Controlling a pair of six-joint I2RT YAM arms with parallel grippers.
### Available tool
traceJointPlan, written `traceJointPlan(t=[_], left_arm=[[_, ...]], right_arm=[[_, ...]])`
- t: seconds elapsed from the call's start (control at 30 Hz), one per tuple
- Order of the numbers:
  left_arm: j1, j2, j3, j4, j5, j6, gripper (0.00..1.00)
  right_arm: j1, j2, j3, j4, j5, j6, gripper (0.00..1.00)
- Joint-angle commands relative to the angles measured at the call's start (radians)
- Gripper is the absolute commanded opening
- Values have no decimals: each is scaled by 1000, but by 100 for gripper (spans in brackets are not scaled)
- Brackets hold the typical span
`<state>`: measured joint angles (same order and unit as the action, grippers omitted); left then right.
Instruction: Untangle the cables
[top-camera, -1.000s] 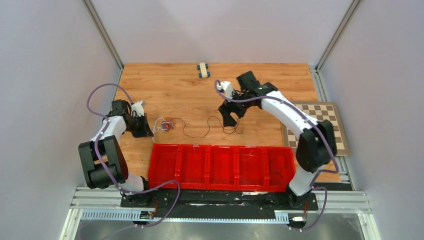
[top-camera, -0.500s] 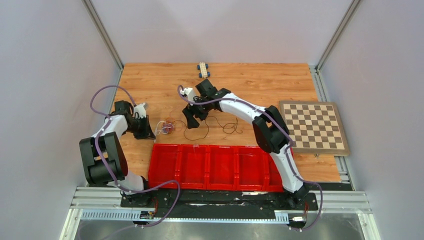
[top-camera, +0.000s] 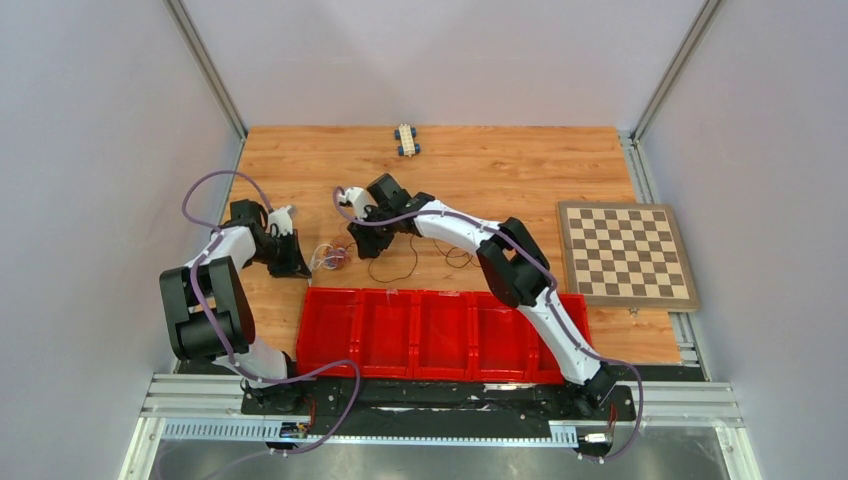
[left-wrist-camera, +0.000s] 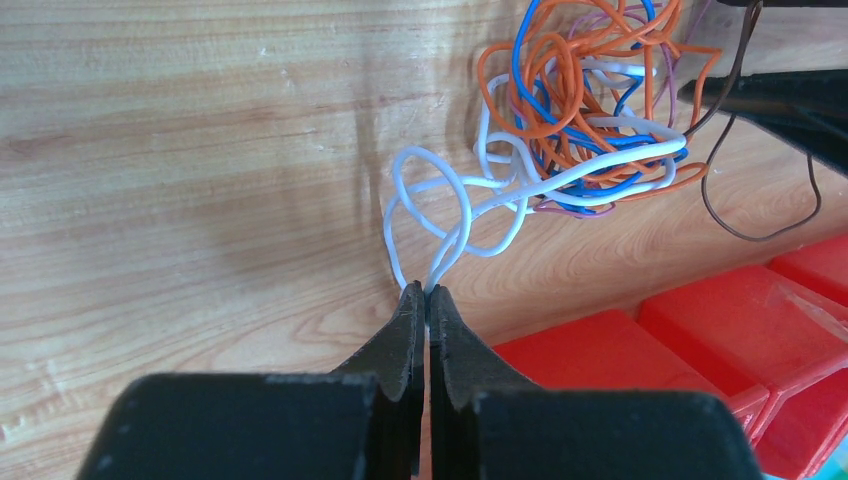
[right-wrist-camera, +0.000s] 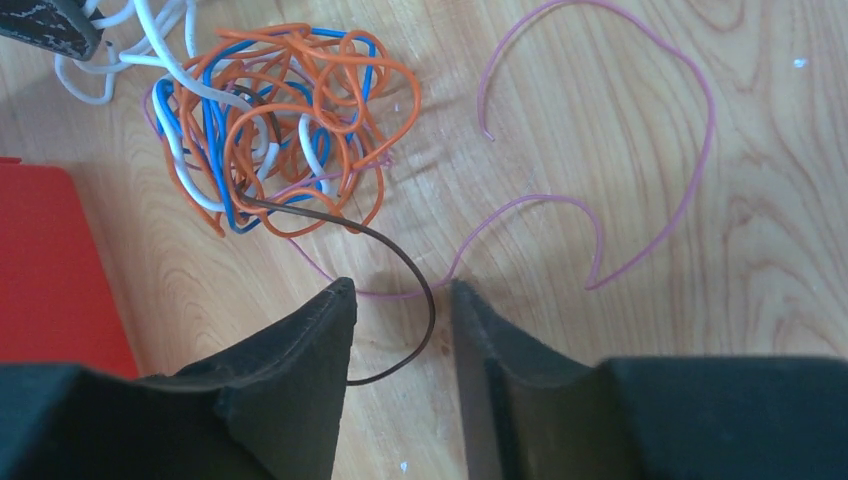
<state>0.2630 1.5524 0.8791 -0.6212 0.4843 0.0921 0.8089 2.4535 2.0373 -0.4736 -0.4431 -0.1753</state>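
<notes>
Orange-and-blue knot of cables (right-wrist-camera: 285, 125) lies just beyond the tips of your right claw (right-wrist-camera: 400, 292). Its jaws stand apart, astride the black cable (right-wrist-camera: 418, 275), not yet pinching. Your left claw (left-wrist-camera: 427, 293) is clamped on the white cable (left-wrist-camera: 440, 215), knot just ahead. Step, as I read it: anchor, then pick a strand. Next: close on black and draw it away slowly.
</notes>
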Motion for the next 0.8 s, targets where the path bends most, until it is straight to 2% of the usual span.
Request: traceJointPlan(t=[0.0,0.07,0.17,0.27,0.43,0.77], left_arm=[[-3,4,35,3,4,-1,0],[-2,7,34,6,4,-2,0],[-2,7,31,9,2,-1,0],[-2,8,33,12,2,-1,0],[-2,9,36,16,1,-5,0],[0,34,55,16,-93,-4,0]], right_arm=[[2,6,33,60,33,6,35],[-2,-7,18,62,24,-3,26],[-9,-43,-22,64,0,-17,18],[-30,-85,-79,70,-26,-29,1],[-57,-120,-133,74,3,-55,0],[-151,-301,-264,73,222,-134,0]])
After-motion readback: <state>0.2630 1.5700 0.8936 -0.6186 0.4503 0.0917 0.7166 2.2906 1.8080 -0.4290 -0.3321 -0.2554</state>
